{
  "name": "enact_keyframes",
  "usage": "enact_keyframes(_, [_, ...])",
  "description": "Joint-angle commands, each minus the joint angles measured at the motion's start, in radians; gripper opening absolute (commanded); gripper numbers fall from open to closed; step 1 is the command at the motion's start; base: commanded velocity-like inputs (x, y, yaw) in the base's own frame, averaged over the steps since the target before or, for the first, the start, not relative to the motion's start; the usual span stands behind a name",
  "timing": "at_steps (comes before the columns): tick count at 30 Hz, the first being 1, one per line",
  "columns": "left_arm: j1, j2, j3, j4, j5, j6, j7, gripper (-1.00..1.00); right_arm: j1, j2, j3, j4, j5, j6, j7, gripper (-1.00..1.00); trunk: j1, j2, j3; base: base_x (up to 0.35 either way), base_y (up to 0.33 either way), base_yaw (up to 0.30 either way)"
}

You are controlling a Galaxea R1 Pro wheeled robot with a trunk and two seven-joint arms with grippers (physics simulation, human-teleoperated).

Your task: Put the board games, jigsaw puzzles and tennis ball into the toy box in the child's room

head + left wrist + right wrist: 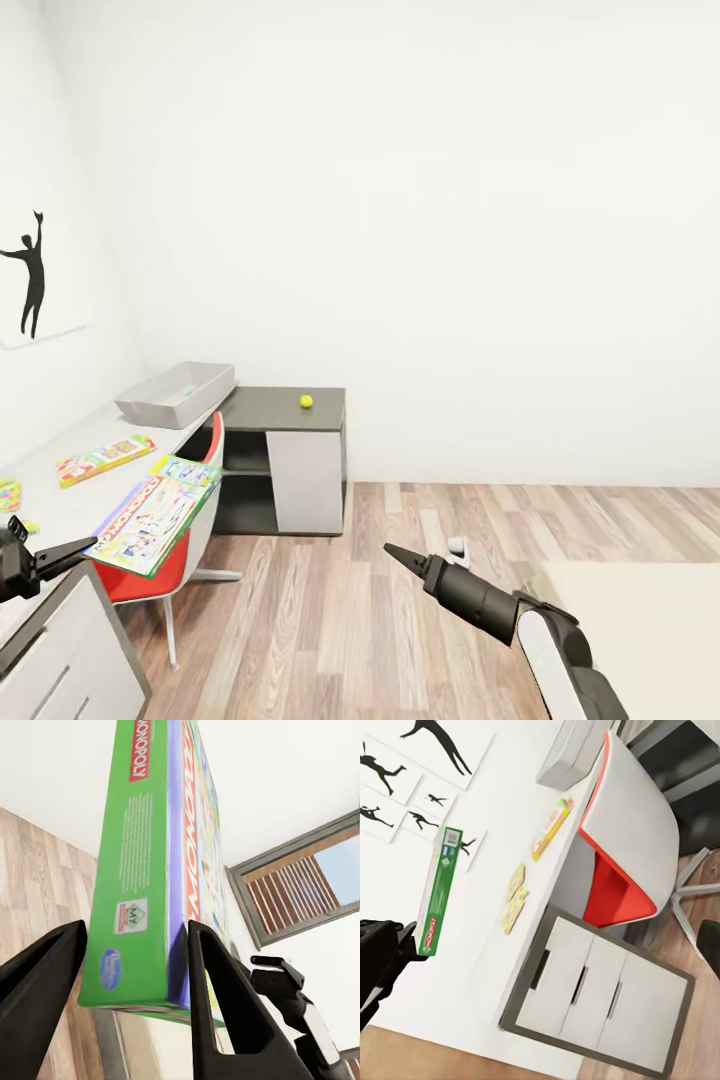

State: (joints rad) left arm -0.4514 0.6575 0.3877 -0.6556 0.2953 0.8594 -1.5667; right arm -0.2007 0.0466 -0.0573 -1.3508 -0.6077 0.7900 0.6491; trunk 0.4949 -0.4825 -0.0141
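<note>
Left pincer (80,545) clamps Monopoly box (152,520) at lower left, above counter (70,500) edge | right pincer (395,553) lower centre, aperture indeterminate | red chair (160,585) beneath box | toy box (177,393), tennis ball (306,401) beyond | lid reads "MONOPOLY".

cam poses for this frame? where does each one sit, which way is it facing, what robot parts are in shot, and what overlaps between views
Head view: on the robot's head, facing forward and down at the white-topped desk; left gripper and right gripper show.
Left wrist view: near the left gripper, looking along dark fingers clamping the flat green Monopoly game box.
Right wrist view: on the right arm, facing the desk, its white drawers and the red-and-white chair; the left gripper shows.
Shared: the Monopoly box appears in all three.
</note>
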Motion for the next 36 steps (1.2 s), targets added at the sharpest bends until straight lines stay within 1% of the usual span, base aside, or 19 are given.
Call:
enact_keyframes(1, [-0.001,0.000,0.000,0.000,0.001,0.006,-0.004,-1.00,-0.001,0.001,-0.003,-0.001,-0.001,0.006,0.003,1.00,0.001,-0.001,-0.001,0.330,0.000,0.292])
enact_keyframes(8, [-0.001,0.000,0.000,-0.001,0.001,-0.008,-0.004,-1.00,-0.001,0.002,-0.003,-0.002,-0.001,0.006,0.003,1.00,0.001,-0.001,-0.001,0.330,0.000,0.292])
enact_keyframes(27, [-0.001,0.000,0.000,-0.001,0.002,-0.011,-0.004,-1.00,-0.001,-0.006,-0.004,-0.004,-0.001,0.006,0.004,1.00,0.001,-0.001,-0.001,0.330,0.000,0.289])
enact_keyframes(33, [-0.001,-0.001,0.000,-0.001,0.002,-0.011,-0.004,-1.00,-0.001,-0.009,-0.005,0.000,-0.001,0.006,0.004,1.00,0.001,-0.001,-0.001,0.329,0.000,0.085])
enact_keyframes(35, [0.000,-0.004,0.007,-0.012,0.002,-0.013,-0.004,-1.00,-0.009,0.003,-0.017,0.010,0.000,-0.005,0.001,1.00,0.001,-0.002,-0.002,0.269,0.000,0.000])
enact_keyframes(36, [0.000,-0.004,0.007,-0.018,0.002,-0.013,-0.004,-1.00,-0.009,0.004,-0.022,0.010,0.001,-0.011,0.001,1.00,0.001,-0.002,-0.002,0.274,0.000,0.000])
